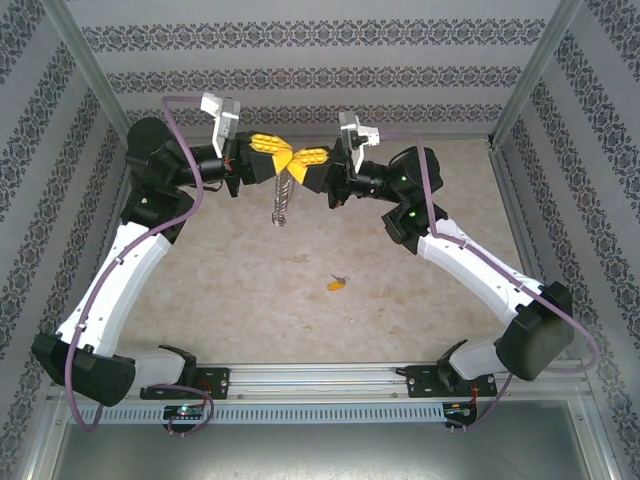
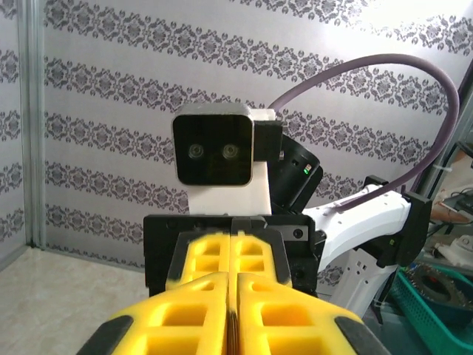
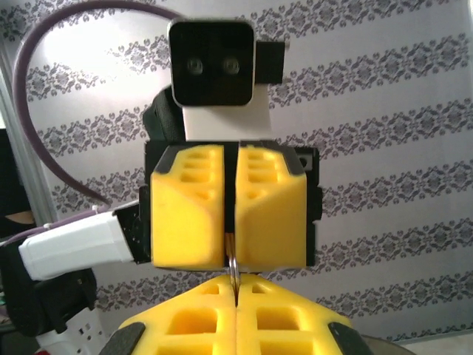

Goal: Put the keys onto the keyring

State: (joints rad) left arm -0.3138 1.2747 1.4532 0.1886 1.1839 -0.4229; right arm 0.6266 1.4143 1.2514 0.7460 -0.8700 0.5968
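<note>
Jaws of L gripper (image 1: 284,160) & R gripper (image 1: 300,167) are both clenching keyring (image 3: 233,260), tip to tip; keys (image 1: 281,203) are dangling above tabletop (image 1: 250,290).

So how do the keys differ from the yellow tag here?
The keys hang in the air, below where the left tool and right tool meet; the yellow tag lies on the table. The keys form a long silver-grey string; the tag is short and yellow. Both sit midway between the arms.
</note>
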